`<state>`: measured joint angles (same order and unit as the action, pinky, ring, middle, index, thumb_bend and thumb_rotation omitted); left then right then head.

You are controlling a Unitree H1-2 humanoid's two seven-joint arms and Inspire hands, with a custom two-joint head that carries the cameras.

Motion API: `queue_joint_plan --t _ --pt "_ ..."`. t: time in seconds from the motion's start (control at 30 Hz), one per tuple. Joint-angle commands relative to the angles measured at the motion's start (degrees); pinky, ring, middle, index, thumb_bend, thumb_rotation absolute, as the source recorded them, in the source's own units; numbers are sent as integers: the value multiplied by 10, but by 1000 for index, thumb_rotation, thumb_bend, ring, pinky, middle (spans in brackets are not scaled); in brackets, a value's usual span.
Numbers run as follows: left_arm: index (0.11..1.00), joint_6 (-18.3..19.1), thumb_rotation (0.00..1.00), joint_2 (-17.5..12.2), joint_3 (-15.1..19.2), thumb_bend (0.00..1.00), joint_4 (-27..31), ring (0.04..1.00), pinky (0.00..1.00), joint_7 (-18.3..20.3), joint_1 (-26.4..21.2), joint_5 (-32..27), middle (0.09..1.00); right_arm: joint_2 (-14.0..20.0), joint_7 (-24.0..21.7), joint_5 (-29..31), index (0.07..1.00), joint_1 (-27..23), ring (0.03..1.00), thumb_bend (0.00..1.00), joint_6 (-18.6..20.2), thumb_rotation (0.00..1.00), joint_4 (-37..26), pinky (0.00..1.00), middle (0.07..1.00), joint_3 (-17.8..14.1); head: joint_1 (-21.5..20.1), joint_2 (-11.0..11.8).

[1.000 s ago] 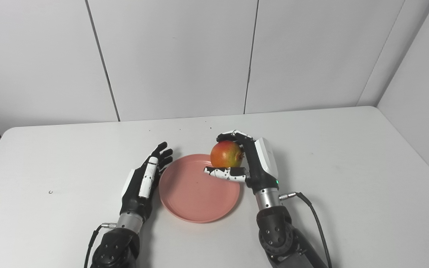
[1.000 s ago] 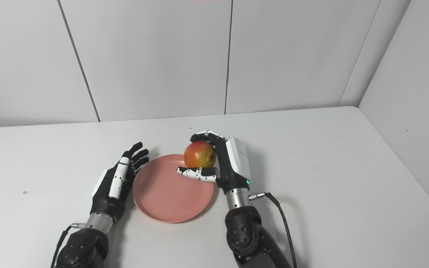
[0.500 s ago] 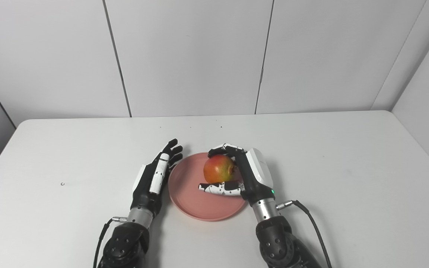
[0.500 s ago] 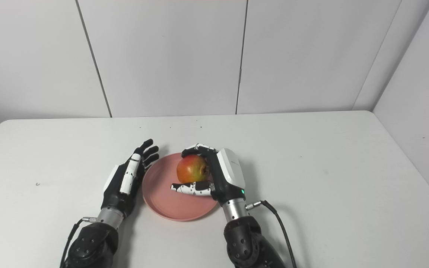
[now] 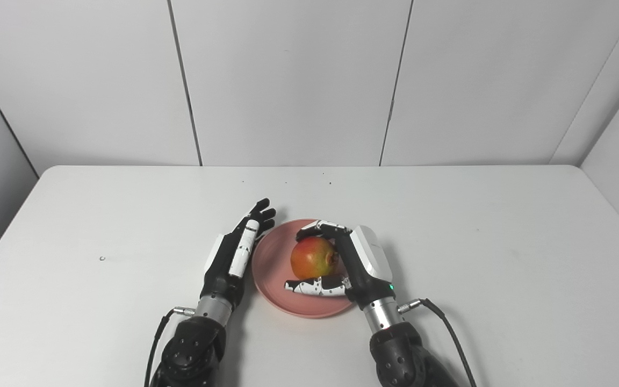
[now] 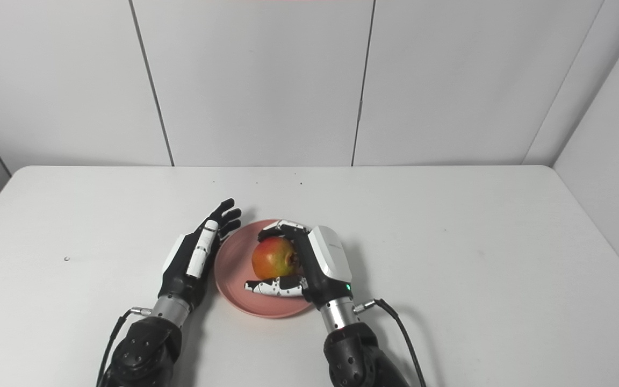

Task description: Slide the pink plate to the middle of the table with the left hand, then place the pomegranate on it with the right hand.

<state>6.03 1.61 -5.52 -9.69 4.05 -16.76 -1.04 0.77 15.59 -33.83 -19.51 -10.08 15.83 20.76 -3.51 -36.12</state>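
The pink plate (image 5: 272,274) lies on the white table near its front middle. The red-and-yellow pomegranate (image 5: 312,257) is over the plate's middle; whether it rests on the plate I cannot tell. My right hand (image 5: 352,260) is shut on the pomegranate, fingers curled over its top and thumb under its front. My left hand (image 5: 234,258) is open with fingers straight, lying along the plate's left rim. The same scene shows in the right eye view, with the plate (image 6: 234,279), the pomegranate (image 6: 273,258), the right hand (image 6: 315,263) and the left hand (image 6: 194,260).
The white table (image 5: 476,242) stretches wide to the left and right of the hands. Grey wall panels stand behind its far edge. A small dark speck (image 5: 102,258) lies on the table at the left. A cable (image 5: 449,330) trails from the right wrist.
The camera has shifted, so the whole picture moved. My right hand has carried the pomegranate from the plate's far right rim to over its middle and lower. My left hand stays beside the plate.
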Motion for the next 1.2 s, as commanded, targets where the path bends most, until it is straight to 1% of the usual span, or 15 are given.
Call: queue_joint_plan --t 0.0,0.1,0.13,0.23,0.3,0.33,0.37,0.4,0.43,0.5,0.8,0.83,0.87,0.9,1.17 --pt "899 7 1000 10 -5 373 -3 904 887 2 -12 2 899 0 4 -8 491 -13 400 510 -29 0 1 256 517 3 0 1" --pt "894 8 1000 12 -5 366 -4 906 881 1 -12 4 899 2 7 -15 548 -16 375 503 -31 0 8 282 476 5 1 0" --pt "890 10 1000 12 -5 362 -4 904 879 0 -12 4 897 3 10 -18 555 -18 384 504 -34 0 12 321 477 6 1 0" --pt "884 10 1000 14 -4 353 -4 903 880 -1 -13 3 895 5 13 -19 558 -24 404 505 -46 0 25 396 489 7 0 0" --pt "882 -1 1000 14 -2 343 -10 904 883 2 -14 -1 899 6 12 -20 553 -26 415 506 -51 0 29 435 495 7 0 0" --pt "880 -4 1000 13 -2 341 -11 907 890 3 -15 -2 901 7 13 -24 530 -27 466 509 -51 0 31 490 502 8 0 0" --pt "874 -5 1000 12 -3 345 -12 904 889 3 -15 -1 897 7 15 -30 508 -27 595 504 -49 64 32 555 600 9 -1 0" --pt "873 -6 1000 12 -2 346 -14 903 888 3 -16 -1 896 8 18 -36 506 -28 610 503 -49 77 34 564 621 10 -1 0" --pt "872 -7 1000 13 -1 344 -15 900 885 3 -16 -3 894 9 19 -39 502 -29 653 500 -49 105 36 598 674 11 -1 0" --pt "870 -11 1000 15 0 338 -17 894 874 4 -16 -7 892 10 18 -45 500 -30 704 498 -45 131 38 646 730 12 -1 0" --pt "898 0 1000 15 0 343 -13 910 885 7 -17 -7 910 17 -9 -55 499 -25 765 502 -19 159 27 713 775 11 0 -1" --pt "901 -3 1000 14 -1 343 -15 911 885 8 -17 -6 912 17 -14 -56 625 -25 777 537 -16 253 25 729 784 11 0 -1" --pt "906 -5 1000 13 -2 343 -15 915 889 9 -17 -5 915 17 -18 -57 708 -24 793 561 -14 329 23 752 794 10 0 -1" --pt "906 -2 1000 13 -2 347 -15 917 891 8 -17 -4 916 18 -20 -58 743 -23 801 575 -13 366 22 769 800 10 0 -1" --pt "896 8 1000 13 -2 350 -5 925 891 8 -15 -3 918 20 -45 -65 800 -19 839 599 8 460 13 856 830 10 0 -2"
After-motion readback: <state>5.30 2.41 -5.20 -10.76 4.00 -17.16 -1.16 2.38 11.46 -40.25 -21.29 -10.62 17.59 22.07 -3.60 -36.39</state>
